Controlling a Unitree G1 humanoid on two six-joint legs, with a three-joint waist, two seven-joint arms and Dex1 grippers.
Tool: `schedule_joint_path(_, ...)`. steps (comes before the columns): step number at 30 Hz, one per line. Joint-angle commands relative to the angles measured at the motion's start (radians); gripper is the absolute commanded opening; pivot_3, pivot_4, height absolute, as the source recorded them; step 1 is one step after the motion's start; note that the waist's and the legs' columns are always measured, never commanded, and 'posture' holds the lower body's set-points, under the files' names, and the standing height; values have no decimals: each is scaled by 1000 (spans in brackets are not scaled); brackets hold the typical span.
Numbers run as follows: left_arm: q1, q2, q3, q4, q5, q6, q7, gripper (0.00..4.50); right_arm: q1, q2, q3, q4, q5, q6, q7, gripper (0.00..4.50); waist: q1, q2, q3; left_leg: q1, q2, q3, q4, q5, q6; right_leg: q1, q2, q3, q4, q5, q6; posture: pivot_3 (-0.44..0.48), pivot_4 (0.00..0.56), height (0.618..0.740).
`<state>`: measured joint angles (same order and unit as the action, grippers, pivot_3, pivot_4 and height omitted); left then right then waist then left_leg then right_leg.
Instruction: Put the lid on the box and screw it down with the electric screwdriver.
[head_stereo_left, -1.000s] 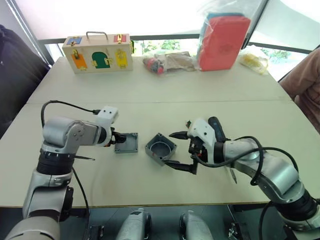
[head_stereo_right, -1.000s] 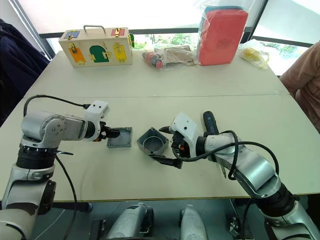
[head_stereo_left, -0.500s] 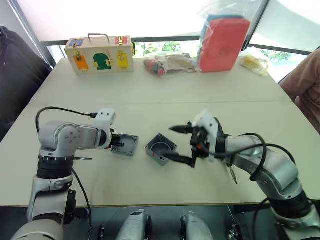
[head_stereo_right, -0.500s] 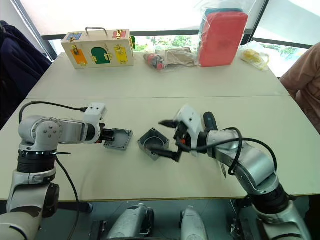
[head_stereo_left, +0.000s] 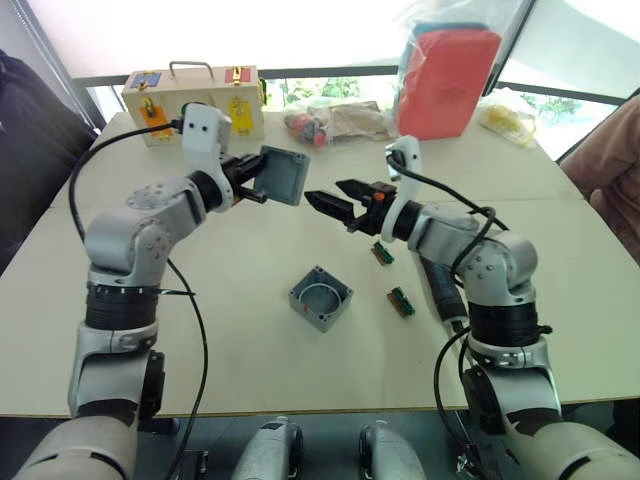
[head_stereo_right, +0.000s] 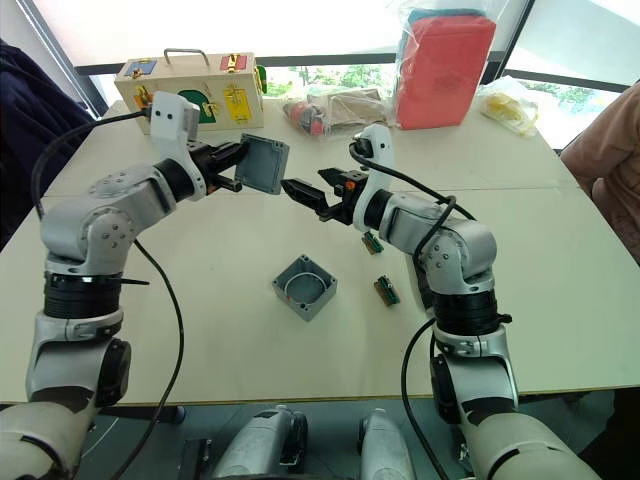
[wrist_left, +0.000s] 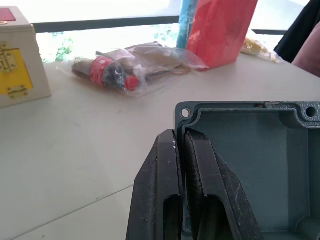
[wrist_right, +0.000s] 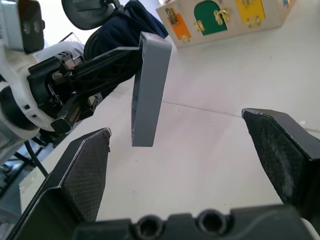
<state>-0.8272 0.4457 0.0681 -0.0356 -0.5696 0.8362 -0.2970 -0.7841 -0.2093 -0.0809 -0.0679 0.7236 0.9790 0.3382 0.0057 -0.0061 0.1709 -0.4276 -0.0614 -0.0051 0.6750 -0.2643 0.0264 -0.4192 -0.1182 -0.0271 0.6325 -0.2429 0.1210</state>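
My left gripper (head_stereo_left: 258, 180) is raised above the table and shut on one rim of the grey-blue lid (head_stereo_left: 283, 175), which it holds on edge. In the left wrist view the black fingers (wrist_left: 172, 165) pinch the lid's (wrist_left: 250, 150) wall, its hollow side showing. My right gripper (head_stereo_left: 323, 192) hangs open in the air just right of the lid (wrist_right: 150, 90), its fingertips pointing at it without touching. The grey box (head_stereo_left: 322, 298) sits open side up on the table below both grippers. The dark electric screwdriver (head_stereo_left: 445, 295) lies on the table, partly behind my right arm.
Two small green pieces (head_stereo_left: 382, 252) (head_stereo_left: 401, 301) lie right of the box. Along the far edge stand a wooden box with coloured doors (head_stereo_left: 195, 100), a clear bag of items (head_stereo_left: 330, 122) and a red pad in plastic (head_stereo_left: 447, 80). A person's sleeve (head_stereo_left: 610, 170) is at the right.
My left gripper has lifted the lid off the table and up to the right. My right gripper has left the box and risen towards the lid.
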Motion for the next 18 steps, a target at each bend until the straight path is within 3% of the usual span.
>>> schedule_joint_path(1,0,-10,17,-55,8,-26,-15,28,-35,28,-74,-30,65,20,-30,4500,-1,0,0,0,0,0,0,0,0,0,0,0,0,0,0,0,150,740)
schedule_joint_path(7,6,-23,20,-57,19,-26,-33,28,-33,43,-111,-32,96,49,-66,4500,-3,0,0,0,0,0,0,0,0,0,0,0,0,0,0,0,150,740)
schedule_joint_path(13,-10,-34,26,-56,16,-19,-45,0,-19,42,-99,-37,91,49,-70,2827,-3,0,0,0,0,0,0,0,0,0,0,0,0,0,0,0,150,740)
schedule_joint_path(18,-12,-28,32,-57,15,-16,-57,0,-13,53,-97,-38,96,46,-77,810,-6,0,0,0,0,0,0,0,0,-1,1,0,0,0,0,0,150,740)
